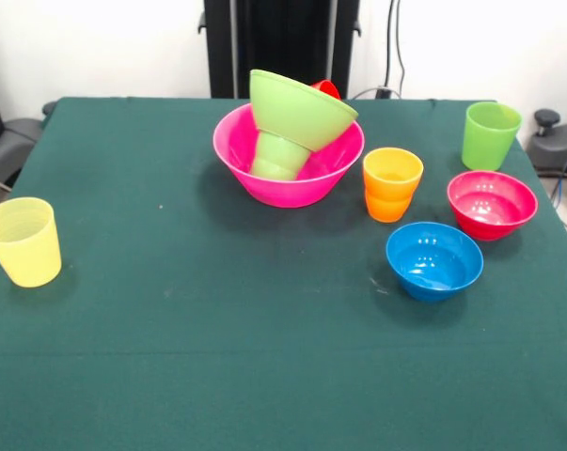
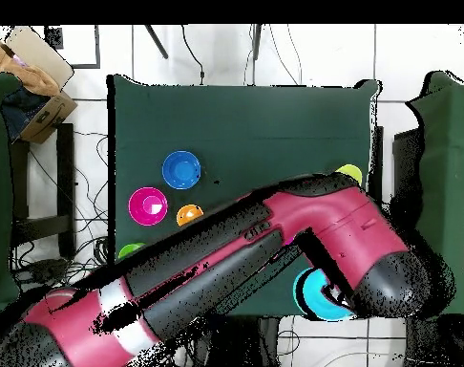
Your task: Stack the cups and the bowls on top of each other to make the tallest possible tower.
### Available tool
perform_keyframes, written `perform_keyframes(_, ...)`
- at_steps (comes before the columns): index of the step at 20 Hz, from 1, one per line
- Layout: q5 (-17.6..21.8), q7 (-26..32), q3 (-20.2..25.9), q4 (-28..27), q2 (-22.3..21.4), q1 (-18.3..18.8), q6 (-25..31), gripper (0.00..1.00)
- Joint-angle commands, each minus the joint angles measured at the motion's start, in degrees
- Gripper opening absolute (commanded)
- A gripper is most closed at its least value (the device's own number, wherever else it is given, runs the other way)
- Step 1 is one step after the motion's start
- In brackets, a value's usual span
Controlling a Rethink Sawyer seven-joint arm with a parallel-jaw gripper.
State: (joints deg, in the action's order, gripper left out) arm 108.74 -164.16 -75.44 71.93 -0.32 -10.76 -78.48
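Four stacked pieces make up the tower (image 1: 289,141), which we see at the far middle of the green table (image 1: 217,319) in the front view: a large pink bowl (image 1: 264,183) holds a small green cup (image 1: 278,157) turned upside down, a lime green bowl (image 1: 297,108) rests tilted on that cup, and the rim of a red cup (image 1: 326,88) peeks out behind the bowl. To the picture's right of the tower we find an orange cup (image 1: 392,183), then a magenta bowl (image 1: 491,203) and a darker blue bowl (image 1: 433,259) nearer the camera, with a taller lime green cup (image 1: 490,135) by the far right edge. A pale yellow cup (image 1: 22,241) stands alone at the left, well apart from the rest. In the overhead view we see the red and black arm (image 2: 226,263) stretched across the table, partly covering a light blue bowl (image 2: 312,296). We cannot tell whether its gripper is open or closed, or whether it has hold of anything.
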Motion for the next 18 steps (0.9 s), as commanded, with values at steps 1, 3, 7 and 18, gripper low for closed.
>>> perform_keyframes(1,-6.9,-20.3,5.5,2.4,0.6,-6.5,-0.1,0.00)
perform_keyframes(3,-8.0,-21.0,5.5,3.5,0.7,-7.8,0.5,0.00)
perform_keyframes(7,-9.9,-21.9,5.8,5.2,0.7,-9.4,1.4,0.00)
perform_keyframes(18,-13.4,-21.8,9.5,5.4,6.1,-10.0,6.9,0.00)
